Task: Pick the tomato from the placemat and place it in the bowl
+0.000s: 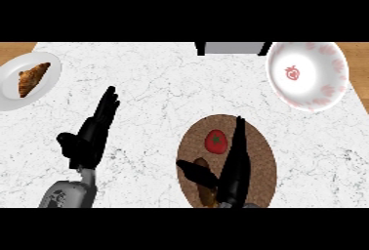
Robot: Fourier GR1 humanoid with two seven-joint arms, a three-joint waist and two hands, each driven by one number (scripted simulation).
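Reaching over the mat, the robot's black right hand (232, 163) lies with its fingers straight and pointing up the view, its thumb spread wide to the left — open and holding nothing. Just off the fingers' left side, very near or touching them, sits the small round red tomato (215, 140), which rests on the brown oval placemat (264, 161) in its upper half. Whether the fingers actually meet the fruit cannot be told from this angle.

Beyond the mat, up and to the right and well apart from it, stands the white bowl with red pattern (330, 90), a strawberry motif on its inside. At the far left edge a white plate (9, 88) carries a brown croissant (32, 79). The left hand (90, 136) rests open on the white marbled counter (158, 88), fingers up, near the view's left.

By the look of it the step in hand is the approach to the grasp — nothing is lifted yet. The next move calls for the fingers and thumb to close round the tomato, then a lift and a carry up-right to the bowl.
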